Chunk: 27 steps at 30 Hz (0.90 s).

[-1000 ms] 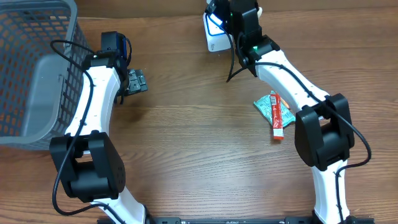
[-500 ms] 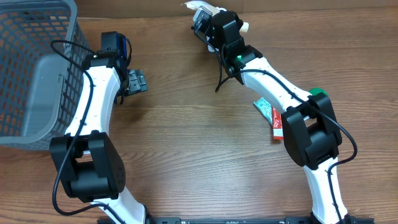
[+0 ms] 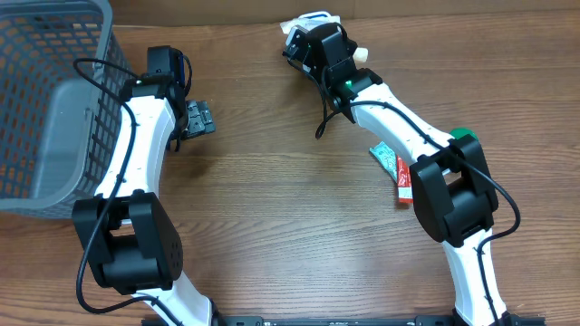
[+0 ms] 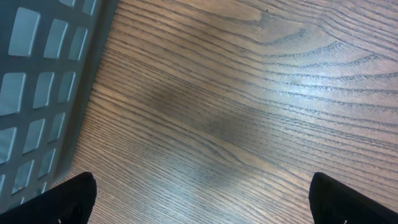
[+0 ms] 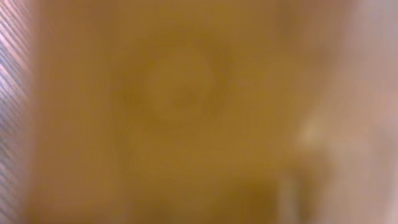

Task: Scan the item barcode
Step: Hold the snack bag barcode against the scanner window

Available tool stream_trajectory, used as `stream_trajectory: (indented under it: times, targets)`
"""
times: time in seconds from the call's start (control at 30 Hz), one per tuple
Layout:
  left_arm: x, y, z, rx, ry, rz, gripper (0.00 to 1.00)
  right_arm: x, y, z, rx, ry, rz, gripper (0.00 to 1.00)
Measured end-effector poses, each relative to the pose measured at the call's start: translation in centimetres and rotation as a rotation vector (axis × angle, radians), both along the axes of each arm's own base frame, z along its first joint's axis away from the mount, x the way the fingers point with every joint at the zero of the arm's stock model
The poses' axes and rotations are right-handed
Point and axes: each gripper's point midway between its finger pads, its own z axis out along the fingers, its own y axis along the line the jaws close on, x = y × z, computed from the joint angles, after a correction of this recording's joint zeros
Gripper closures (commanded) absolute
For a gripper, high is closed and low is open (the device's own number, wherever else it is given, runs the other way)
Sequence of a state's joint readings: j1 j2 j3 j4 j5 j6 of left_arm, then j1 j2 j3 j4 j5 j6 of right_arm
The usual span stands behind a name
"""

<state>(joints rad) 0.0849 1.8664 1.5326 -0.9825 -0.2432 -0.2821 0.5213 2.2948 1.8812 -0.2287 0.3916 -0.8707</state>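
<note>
Beside the grey basket (image 3: 54, 54) the left gripper (image 3: 200, 118) gapes; the right gripper (image 3: 306, 41) seems clamped on a white packet (image 3: 313, 18).

Table (image 3: 290, 226): brown wood with a clear grain, filling the overhead frame; the same grain fills most of the left wrist view (image 4: 249, 93).
Basket (image 3: 91, 54): grey plastic mesh, upper left of the overhead frame, cut off by the left and top edges; its wall also runs down the left side of the left wrist view (image 4: 37, 74).
Green packet (image 3: 382, 154): flat on the table, right of centre; only part of it shows.
Red tube (image 3: 402, 181): red and white, touching the packet's lower right.
Small green thing (image 3: 464, 134): right of centre, near the packet; what it is cannot be told.
</note>
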Motion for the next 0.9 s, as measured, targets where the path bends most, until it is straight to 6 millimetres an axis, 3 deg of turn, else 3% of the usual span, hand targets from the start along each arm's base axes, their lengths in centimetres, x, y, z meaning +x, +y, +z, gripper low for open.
stream_trajectory:
  times: [0.2, 0.37, 0.9]
  targets:
    - [0.0, 0.0, 0.0, 0.000, 0.000, 0.000, 0.00, 0.0, 1.8, 1.2, 0.031, -0.051, 0.024, 0.96]
    - [0.0, 0.0, 0.0, 0.000, 0.000, 0.000, 0.00, -0.6, 2.8, 1.0, 0.029, -0.044, 0.045, 0.96]
    - [0.0, 0.0, 0.0, 0.000, 0.000, 0.000, 0.00, -1.1, 2.2, 0.1, 0.027, -0.002, 0.006, 0.96]
